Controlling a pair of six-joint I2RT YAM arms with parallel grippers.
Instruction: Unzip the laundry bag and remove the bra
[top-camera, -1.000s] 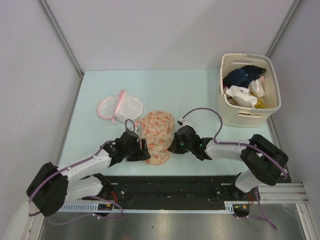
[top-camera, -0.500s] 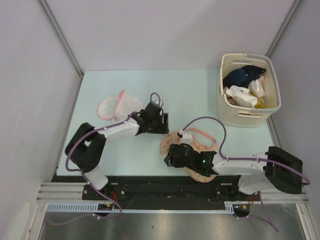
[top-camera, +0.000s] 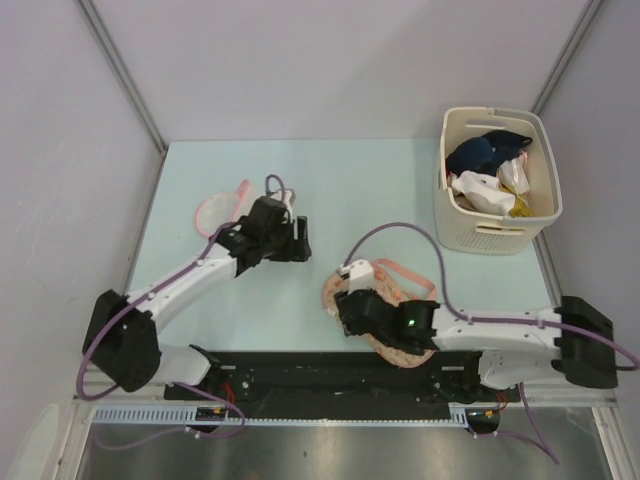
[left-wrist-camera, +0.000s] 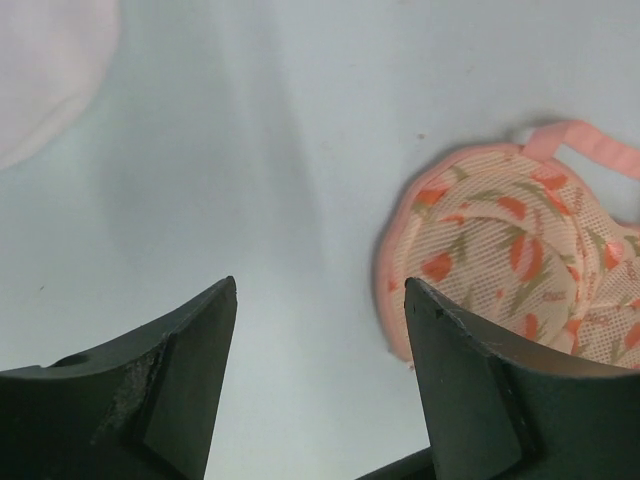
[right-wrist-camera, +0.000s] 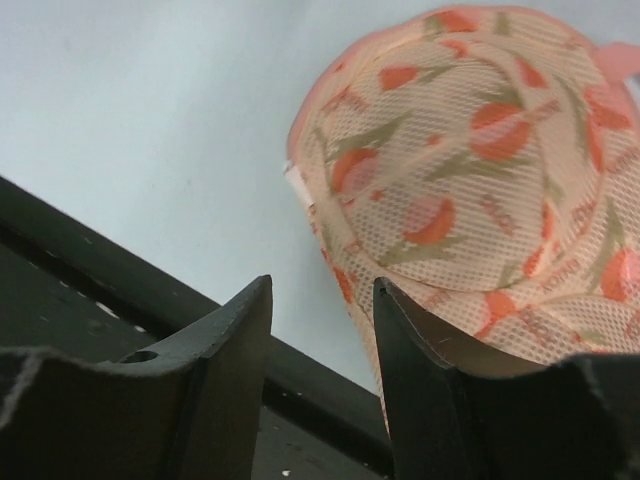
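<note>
Finds laundry bag (right-wrist-camera: 470, 150) flat at near edge of table (top-camera: 380, 190), beside right gripper (right-wrist-camera: 322, 290), apparently zipped; sees no bra, presumably inside. Notes both grippers open-jawed, empty, left gripper (left-wrist-camera: 320, 290) over table. Leaves unzipping, removal undone.

The bag (top-camera: 333, 294) lies flat near the front edge of the table (top-camera: 380, 190); it is peach mesh with orange-red flowers, pink trim and a pink loop (left-wrist-camera: 585, 146)

Peach mesh laundry bag (right-wrist-camera: 470, 180) with orange-red floral print, mint table (top-camera: 380, 190), cream basket (top-camera: 495, 235)
</note>
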